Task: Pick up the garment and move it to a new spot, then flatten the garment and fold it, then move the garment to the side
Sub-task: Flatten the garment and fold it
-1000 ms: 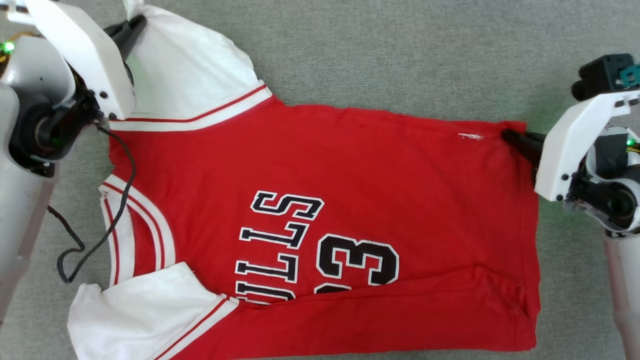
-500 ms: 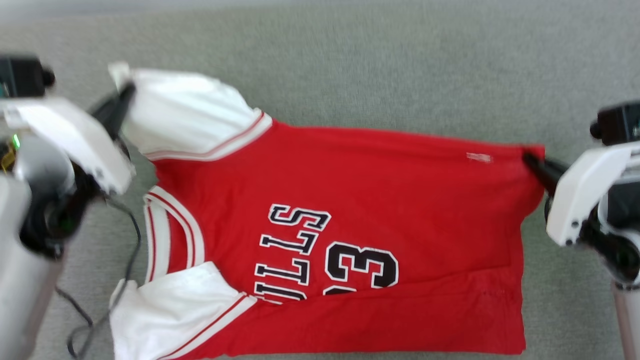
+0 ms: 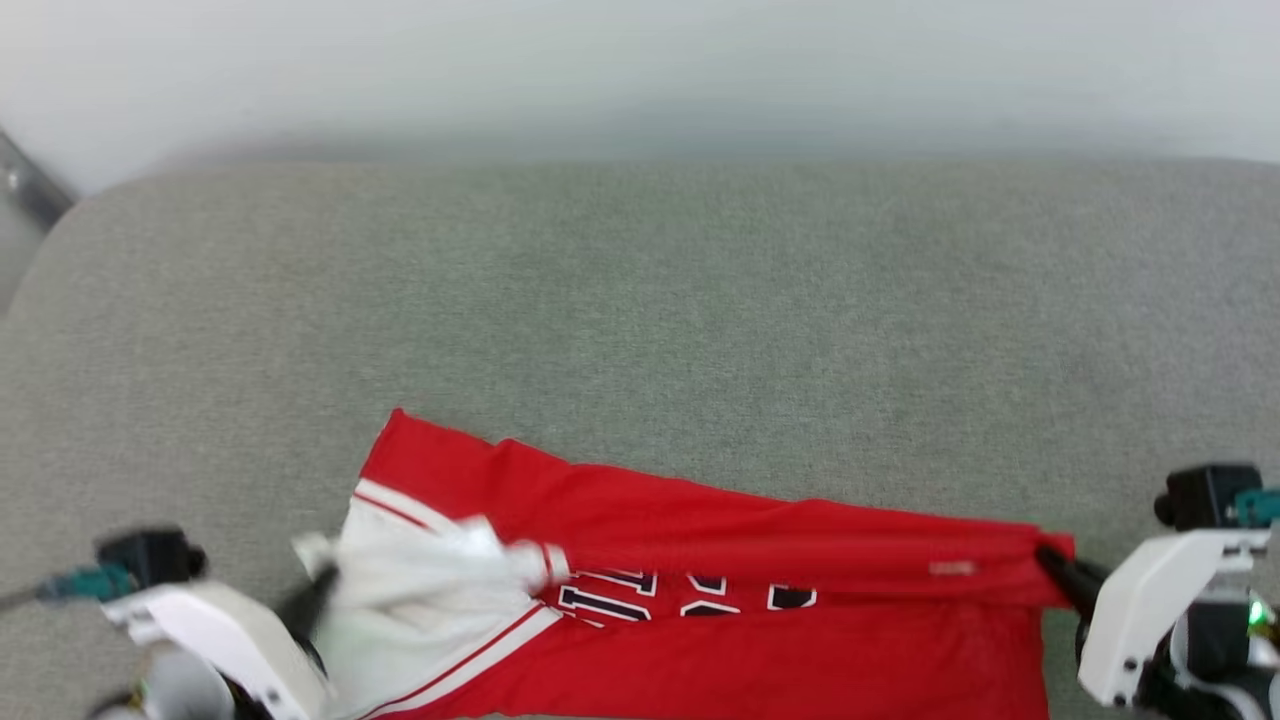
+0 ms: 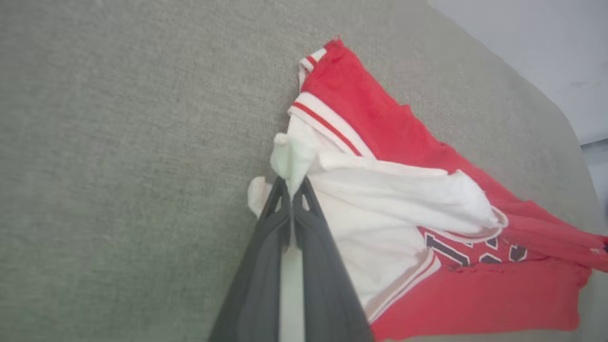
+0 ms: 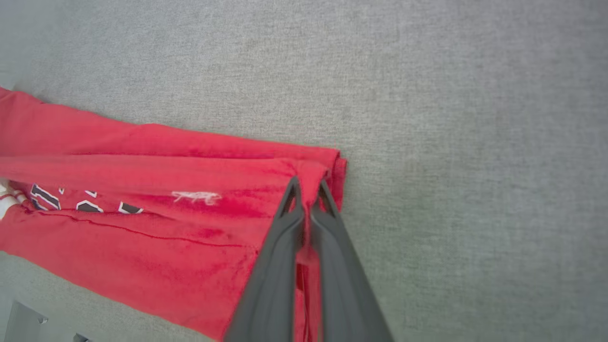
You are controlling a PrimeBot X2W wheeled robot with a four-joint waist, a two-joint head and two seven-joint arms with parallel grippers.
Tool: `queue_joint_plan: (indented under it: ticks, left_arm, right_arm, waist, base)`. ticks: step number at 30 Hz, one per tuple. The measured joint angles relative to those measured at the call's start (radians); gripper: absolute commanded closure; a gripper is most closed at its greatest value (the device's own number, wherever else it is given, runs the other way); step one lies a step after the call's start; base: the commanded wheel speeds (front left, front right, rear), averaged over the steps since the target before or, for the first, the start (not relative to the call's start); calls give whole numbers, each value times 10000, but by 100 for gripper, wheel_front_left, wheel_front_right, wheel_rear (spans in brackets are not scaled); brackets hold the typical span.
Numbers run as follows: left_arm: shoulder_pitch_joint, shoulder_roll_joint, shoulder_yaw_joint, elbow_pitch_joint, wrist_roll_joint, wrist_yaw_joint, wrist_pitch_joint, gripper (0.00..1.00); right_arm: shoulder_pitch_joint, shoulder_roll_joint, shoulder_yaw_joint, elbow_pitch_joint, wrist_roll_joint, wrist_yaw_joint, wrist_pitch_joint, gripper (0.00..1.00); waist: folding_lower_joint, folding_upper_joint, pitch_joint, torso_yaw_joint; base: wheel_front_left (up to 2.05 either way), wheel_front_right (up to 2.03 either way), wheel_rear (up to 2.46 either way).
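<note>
Garment vs 0.5 s ago: its near side was already folded over the body then, with only part of the chest lettering showing. Now its held edge is pulled over the body, and only a thin strip of lettering shows below the taut red line between our two hands. The head camera has also tilted up, so the whole scene sits lower in the head view; that shift is ours, not the garment's.

Left hand is clamped on a bunched tip of the white sleeve. Right hand is pinched on the red corner at the other end, just beside a small white mark. The left hand is motion-blurred in the head view, so we judge its grip from the wrist view.

The garment lies at the near side of the bench. A broad stretch of grey surface runs from it to the far edge and the rounded far-left corner. The lower hem seems to sit at the near edge; we cannot tell whether it hangs over.
</note>
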State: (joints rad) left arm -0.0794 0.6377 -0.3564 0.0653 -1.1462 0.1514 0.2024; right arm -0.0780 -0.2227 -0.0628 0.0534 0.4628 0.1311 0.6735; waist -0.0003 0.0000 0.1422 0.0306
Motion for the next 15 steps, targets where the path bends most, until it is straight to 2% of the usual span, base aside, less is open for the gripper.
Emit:
queue_joint_plan:
  ticks: [1,2,3,4,5,6,11,12,15]
  left_arm:
    - [243,-109,-79,8,-79,21,-4,100]
    - [444,-211,-188,33,-125,48,13,81]
    - [625,-318,-276,67,-161,75,13,53]
    - [760,-464,-330,128,-244,67,13,34]
    - [835,-583,-416,221,-326,-15,31,5]
    - [893,-690,-495,324,-343,-38,0,0]
    - [1091,-993,-648,637,-155,-190,-460,0]
    - [1174,-995,-635,594,242,-107,-989,0]
    - [1174,-1083,-443,226,470,48,-1597,0]
  right_arm:
    - [149,59,-19,81,0,0,-105,83]
    - [288,90,-46,171,0,0,-215,58]
    - [417,128,-96,280,17,0,-339,0]
    - [540,169,-105,416,42,-2,-454,0]
    - [651,207,-77,525,56,0,-604,0]
    - [738,242,-42,637,92,-2,-738,0]
    - [1181,263,201,761,351,-2,-1298,0]
    - [1455,90,261,364,485,-2,-1475,0]
    - [1618,-46,199,-213,564,0,-1521,0]
  waist:
    - [0,0,-59,28]
    - [0,0,-104,48]
    - [0,0,-141,58]
    - [0,0,-177,60]
    - [0,0,-202,54]
    - [1,0,-232,44]
    - [1,0,-433,-113]
    - [1,0,-641,-231]
    - [1,0,-839,-353]
  base:
    - [0,0,0]
    - [0,0,0]
    - [0,0,0]
    - [0,0,0]
    - [0,0,0]
    - [0,0,0]
    - [0,0,0]
    - [0,0,0]
    - [0,0,0]
